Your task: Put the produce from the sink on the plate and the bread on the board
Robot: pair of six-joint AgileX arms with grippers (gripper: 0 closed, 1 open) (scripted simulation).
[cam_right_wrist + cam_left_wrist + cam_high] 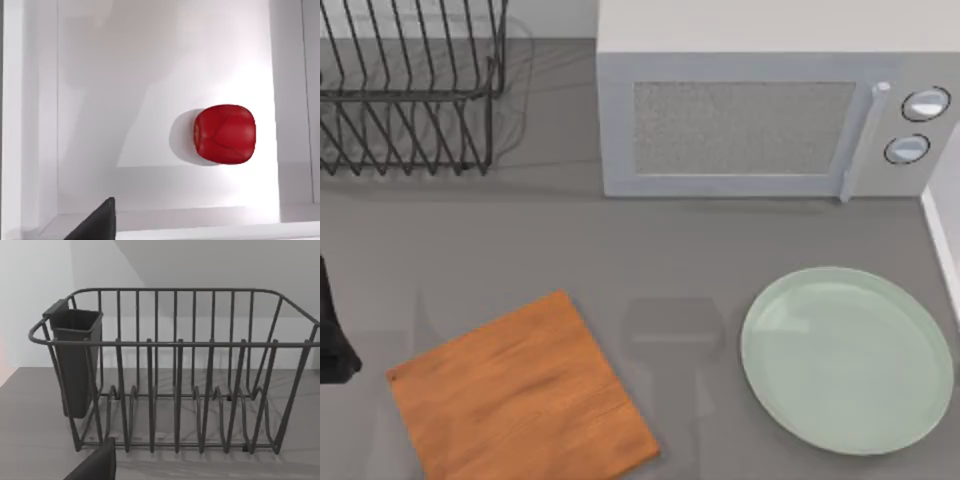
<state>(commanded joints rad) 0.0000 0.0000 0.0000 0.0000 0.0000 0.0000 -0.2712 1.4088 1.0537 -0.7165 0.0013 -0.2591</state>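
The produce, a glossy red bell pepper point(224, 134), lies on the white floor of the sink point(125, 75), and my right gripper hangs above it; a dark part of that gripper point(97, 222) shows at the picture's edge, apart from the pepper. The pale green plate point(847, 358) lies bare at the table's front right. The orange-brown wooden board point(520, 395) lies bare at the front left, turned at an angle. My left arm point(332, 335) stands at the table's left edge, and a dark part of its gripper point(95, 465) faces the dish rack. The bread is out of view.
A white microwave point(770, 120) with its door shut stands at the back. A black wire dish rack point(405, 85) with a dark utensil cup point(75, 360) stands at the back left. Bare grey counter lies between board and plate.
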